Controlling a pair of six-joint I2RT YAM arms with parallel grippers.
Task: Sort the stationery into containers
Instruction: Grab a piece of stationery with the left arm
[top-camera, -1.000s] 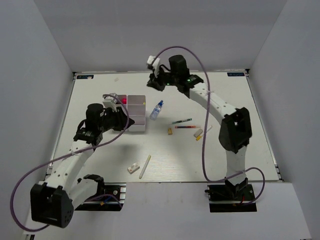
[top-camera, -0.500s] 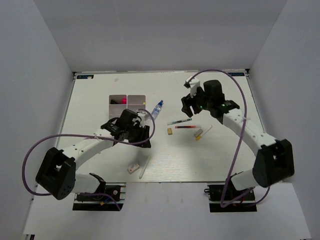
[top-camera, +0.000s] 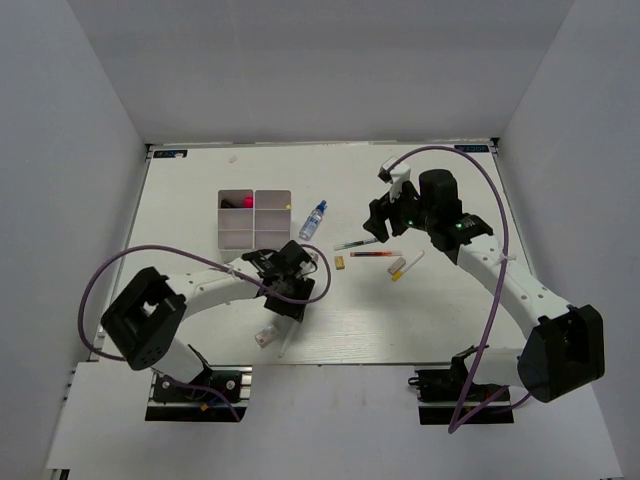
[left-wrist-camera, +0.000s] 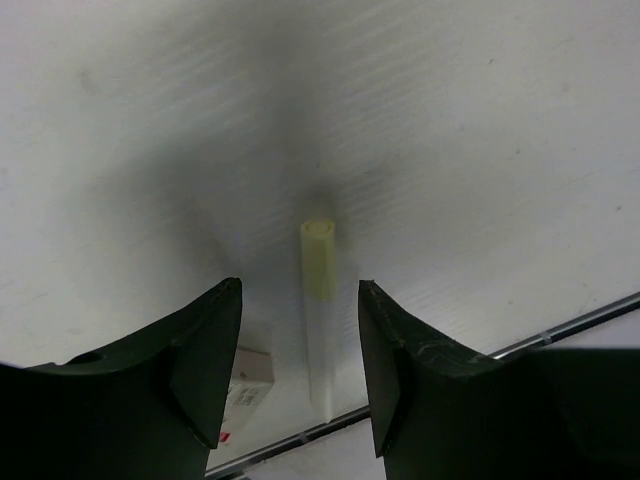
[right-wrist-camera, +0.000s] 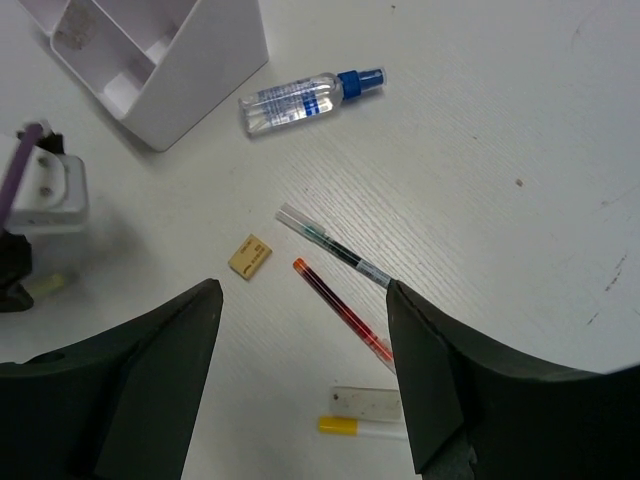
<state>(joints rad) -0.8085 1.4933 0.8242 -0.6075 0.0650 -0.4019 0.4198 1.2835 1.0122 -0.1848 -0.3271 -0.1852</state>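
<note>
Left fingers (left-wrist-camera: 200, 370) apart, empty — we see the white stick (left-wrist-camera: 320, 320) lying on the tabletop (left-wrist-camera: 480, 150) between them, lower centre of the wrist view. Right fingers (right-wrist-camera: 150, 380) wide, empty, above red pen (right-wrist-camera: 345, 315) and green pen (right-wrist-camera: 335, 250) — box (right-wrist-camera: 215, 60) upper left there.

The white six-cell box (right-wrist-camera: 213, 62) stands upright with a pink item (top-camera: 245, 202) in one far cell. Away from it, a green pen (right-wrist-camera: 330, 243) and a red pen (right-wrist-camera: 340, 310) lie flat close together. A small yellow piece (right-wrist-camera: 249, 256) and a yellow-ended marker (right-wrist-camera: 365, 427) lie near them. Well apart, a pale stick (left-wrist-camera: 319, 300) lies just beside a small white block (left-wrist-camera: 248, 380).
</note>
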